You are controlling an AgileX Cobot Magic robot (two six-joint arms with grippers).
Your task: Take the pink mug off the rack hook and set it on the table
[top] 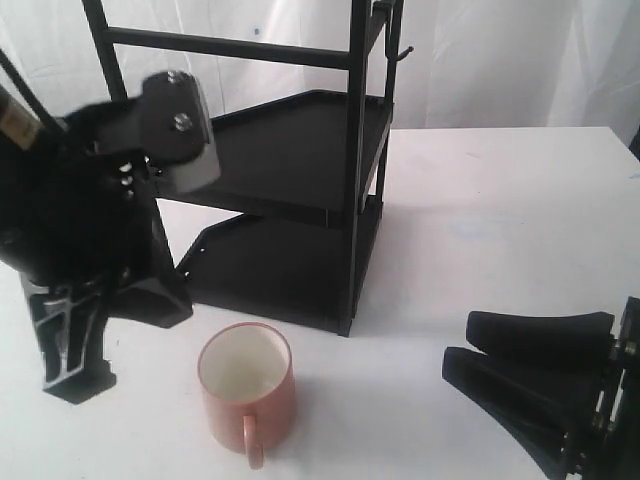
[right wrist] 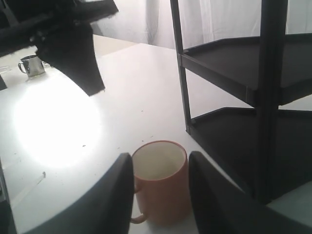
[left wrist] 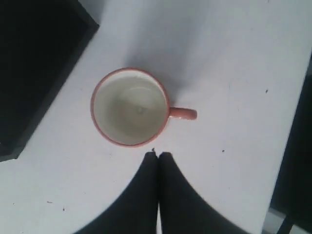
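Left tool (left wrist: pixel 158 154) tips together; pink mug (top: pixel 247 392) upright, base hidden.

This looks like a robot test bench in a lab rather than a home: a bare white table (top: pixel 500 200) backed on its far side by plain white curtains (top: pixel 500 60), holding a black two-shelf rack (top: pixel 300 130), with the black left arm (top: pixel 90 220) and right arm (top: pixel 560 400) at the near edge.

pink mug (top: pixel 246 392) — glossy ceramic, probably | rack (top: pixel 290 135) — matt metal | table (top: pixel 500 200): smooth
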